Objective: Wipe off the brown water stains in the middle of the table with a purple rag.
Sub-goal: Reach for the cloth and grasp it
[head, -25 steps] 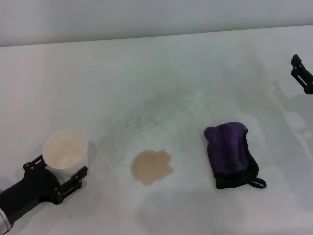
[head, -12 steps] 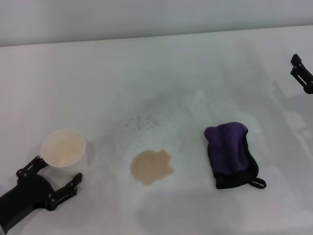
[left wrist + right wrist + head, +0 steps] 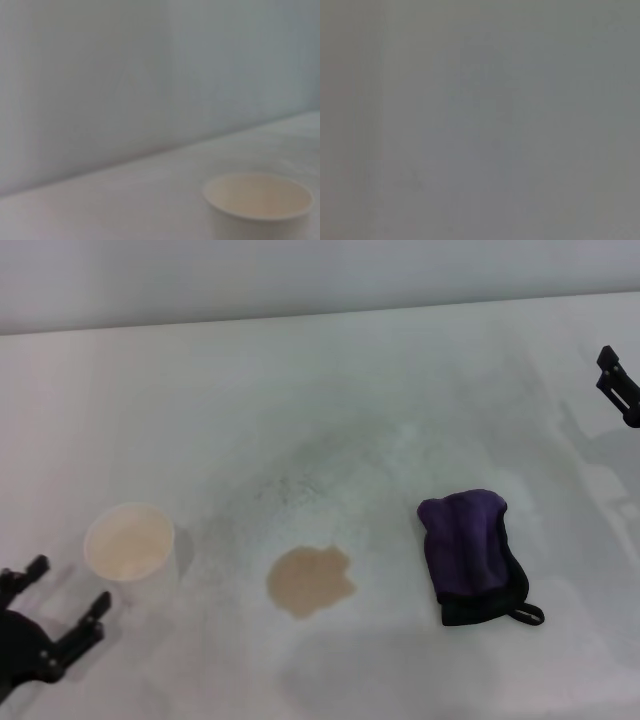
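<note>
Stains first: the brown water stains (image 3: 310,582) sit as one tan blotch near the middle of the white desk (image 3: 330,390). At about 3 o'clock from them we see the purple rag (image 3: 472,552) lying folded, well apart from both arms. At 9 o'clock stands a white paper cup (image 3: 130,541) — our left gripper (image 3: 58,612) is just beside it at 7 o'clock, fingers spread, holding nothing. Our right gripper (image 3: 620,386) shows only at the far right edge; it is open.

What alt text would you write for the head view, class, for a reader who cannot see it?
A tan puddle, the brown water stains, sits mid-table between a white paper cup and the purple rag. The open left gripper is near the cup; the right gripper is at the far edge.
</note>
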